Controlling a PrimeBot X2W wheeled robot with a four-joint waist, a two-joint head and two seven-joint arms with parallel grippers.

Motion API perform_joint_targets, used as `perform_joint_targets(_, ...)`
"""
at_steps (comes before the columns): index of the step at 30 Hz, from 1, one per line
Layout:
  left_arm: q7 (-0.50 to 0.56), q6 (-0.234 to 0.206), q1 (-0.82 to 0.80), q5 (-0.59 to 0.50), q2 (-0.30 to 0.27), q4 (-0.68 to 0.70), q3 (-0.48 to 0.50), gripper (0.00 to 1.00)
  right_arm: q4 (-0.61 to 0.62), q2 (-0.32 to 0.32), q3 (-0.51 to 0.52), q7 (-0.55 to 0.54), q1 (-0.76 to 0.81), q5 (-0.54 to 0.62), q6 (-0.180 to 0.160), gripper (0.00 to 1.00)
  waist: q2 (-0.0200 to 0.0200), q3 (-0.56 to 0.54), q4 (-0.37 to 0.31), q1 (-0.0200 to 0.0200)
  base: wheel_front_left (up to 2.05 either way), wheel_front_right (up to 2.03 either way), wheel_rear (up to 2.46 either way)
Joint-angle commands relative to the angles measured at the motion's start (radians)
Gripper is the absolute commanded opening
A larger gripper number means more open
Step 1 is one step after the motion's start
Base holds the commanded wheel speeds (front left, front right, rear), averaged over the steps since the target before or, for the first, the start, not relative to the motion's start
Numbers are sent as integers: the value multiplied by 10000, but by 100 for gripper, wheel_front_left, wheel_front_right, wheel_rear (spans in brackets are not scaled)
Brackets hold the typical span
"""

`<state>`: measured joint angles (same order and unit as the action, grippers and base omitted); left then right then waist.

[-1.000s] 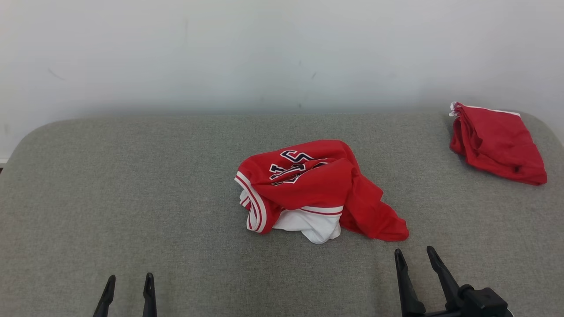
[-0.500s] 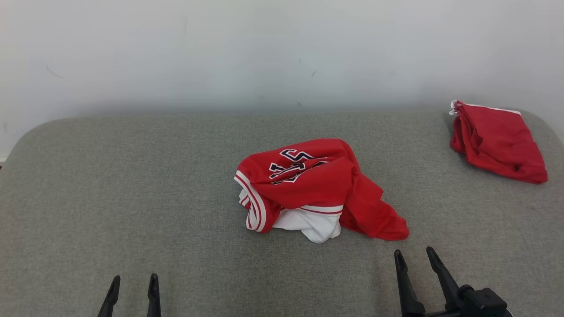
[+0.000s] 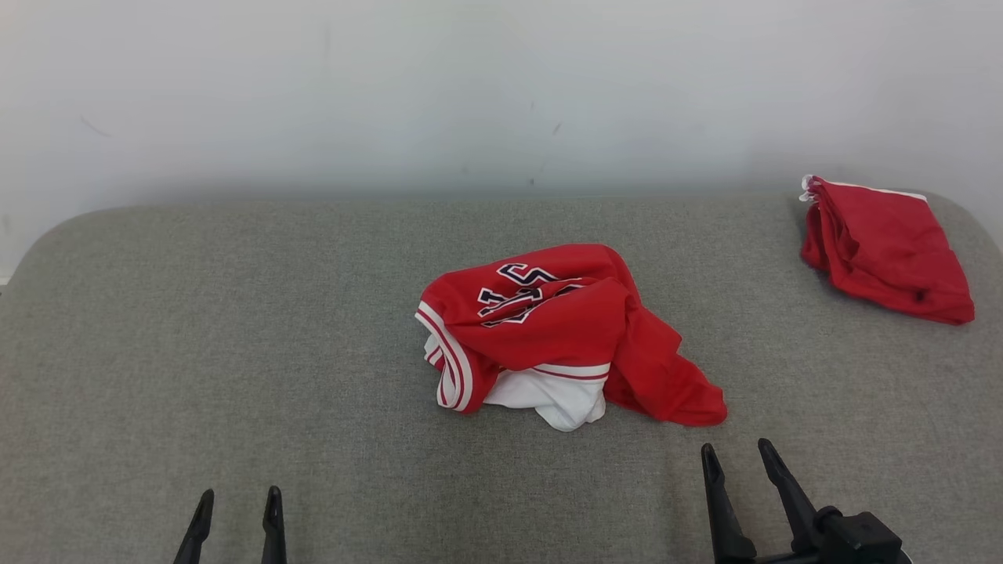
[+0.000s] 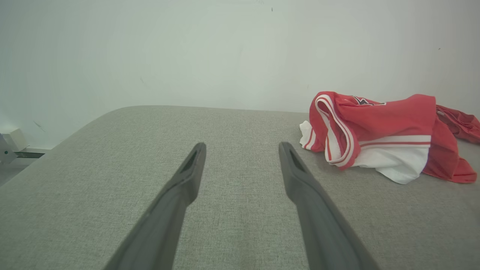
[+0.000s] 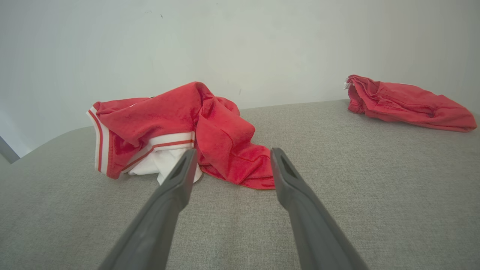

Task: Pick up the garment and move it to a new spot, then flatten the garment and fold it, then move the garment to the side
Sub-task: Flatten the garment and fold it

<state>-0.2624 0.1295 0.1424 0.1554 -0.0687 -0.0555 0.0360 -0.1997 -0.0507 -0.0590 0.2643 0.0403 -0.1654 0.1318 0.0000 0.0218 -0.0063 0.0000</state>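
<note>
The crumpled red-and-white jersey (image 3: pixel 560 337) lies in the middle of the grey tabletop (image 3: pixel 235 313). It is just ahead and slightly left of the right jaws, so the right arm is nearer. Both the right jaws and the left jaws stand apart and empty.

From my remote station I find one marking: navy block characters with white outlines (image 3: pixel 519 294), printed on the crumpled red knit jersey with white trim (image 3: pixel 564 337) in the head view. Folds cut across the characters. The topmost shape resembles an S or a 5, and I cannot resolve the rest. The left wrist view shows a sliver of the same print at the jersey's upper edge, too small to read.
</note>
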Motion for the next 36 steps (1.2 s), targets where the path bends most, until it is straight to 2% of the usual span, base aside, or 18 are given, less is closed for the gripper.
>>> perform_joint_targets(1,-19,15,-57,-91,10,-11,7,100,29,10,-11,8,35,26,-26,100,0,11,-1,0,0,0,0)
perform_joint_targets(8,-19,14,-293,-45,14,-91,-13,100,30,10,-55,8,-104,33,-26,100,0,150,-67,0,0,0,0)
perform_joint_targets(15,-17,3,-1129,25,-247,-277,-525,100,75,8,-197,8,-451,-29,-26,100,0,533,-411,0,0,0,0)
perform_joint_targets(29,-19,1,-3362,811,-1656,-2198,-2478,100,226,12,-414,8,-1031,-363,-26,100,0,1702,-1840,0,0,0,0)
perform_joint_targets(36,-19,1,-4086,1346,-2110,-3234,-3417,100,336,13,-453,8,-1201,-446,-26,100,0,2101,-2232,0,0,0,0)
